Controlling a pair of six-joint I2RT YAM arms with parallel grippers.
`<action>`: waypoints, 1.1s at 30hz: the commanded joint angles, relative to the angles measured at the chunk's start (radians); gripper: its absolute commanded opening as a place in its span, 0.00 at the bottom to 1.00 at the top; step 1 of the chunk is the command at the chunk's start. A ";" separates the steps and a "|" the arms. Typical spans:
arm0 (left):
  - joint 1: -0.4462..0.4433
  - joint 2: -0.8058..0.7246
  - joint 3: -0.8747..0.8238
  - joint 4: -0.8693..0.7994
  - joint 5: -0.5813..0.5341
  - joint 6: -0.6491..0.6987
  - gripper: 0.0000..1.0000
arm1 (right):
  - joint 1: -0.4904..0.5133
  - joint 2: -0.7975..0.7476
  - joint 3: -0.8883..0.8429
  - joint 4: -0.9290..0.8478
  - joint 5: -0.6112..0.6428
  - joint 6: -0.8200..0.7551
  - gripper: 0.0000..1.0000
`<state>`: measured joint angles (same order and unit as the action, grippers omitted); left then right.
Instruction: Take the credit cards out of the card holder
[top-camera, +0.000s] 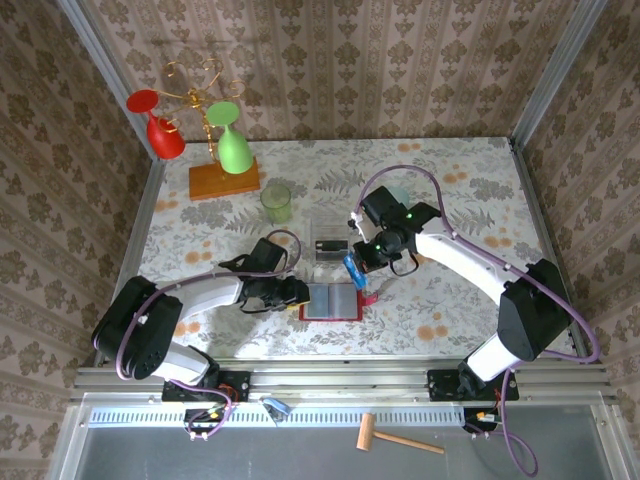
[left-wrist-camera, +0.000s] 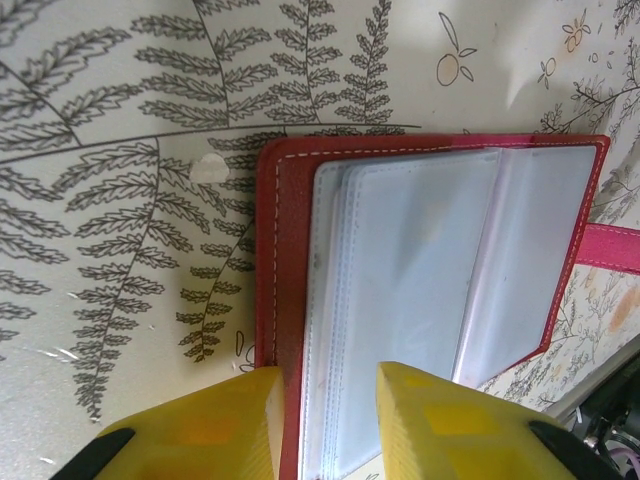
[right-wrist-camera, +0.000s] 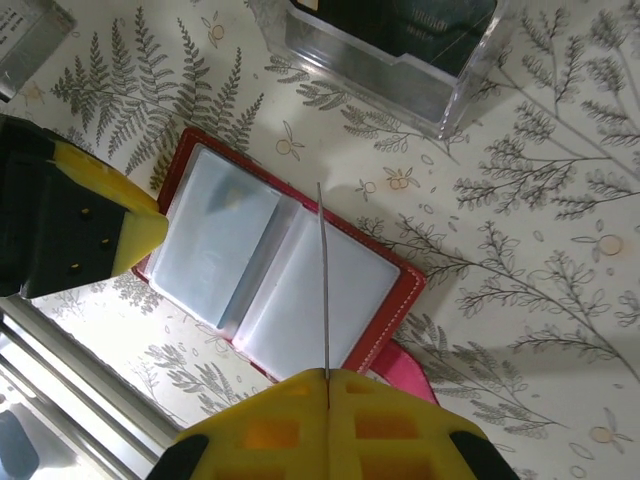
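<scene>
Floral tablecloth (top-camera: 450, 190). Holder (top-camera: 331, 301) lies open below the clear box (top-camera: 329, 247). Left gripper (left-wrist-camera: 325, 405) pins its edge; right gripper (right-wrist-camera: 327, 415) pinches one card (right-wrist-camera: 323, 280) edge-on. We judge cards thin, stiff, slick: grip the edges.

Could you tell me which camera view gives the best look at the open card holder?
The right wrist view: the whole card holder lies open there, both clear-pocket pages and the strap visible. The left wrist view shows it close up, its near edge between that gripper's fingers, partly cropped. The top external view shows it small.
</scene>
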<state>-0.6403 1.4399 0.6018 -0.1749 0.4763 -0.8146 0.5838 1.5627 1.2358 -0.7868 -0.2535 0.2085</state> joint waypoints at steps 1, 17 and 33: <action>-0.006 0.014 -0.013 0.024 0.022 -0.016 0.30 | -0.007 0.026 0.044 -0.061 0.056 -0.064 0.00; -0.010 -0.037 -0.008 -0.001 -0.003 -0.026 0.30 | -0.007 0.063 0.114 -0.078 0.065 -0.523 0.00; 0.062 -0.184 -0.071 -0.088 -0.036 -0.012 0.30 | -0.020 0.366 0.520 -0.332 0.055 -0.860 0.00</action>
<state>-0.5972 1.2907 0.5556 -0.2111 0.4553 -0.8337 0.5755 1.8839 1.6764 -1.0107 -0.2008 -0.5663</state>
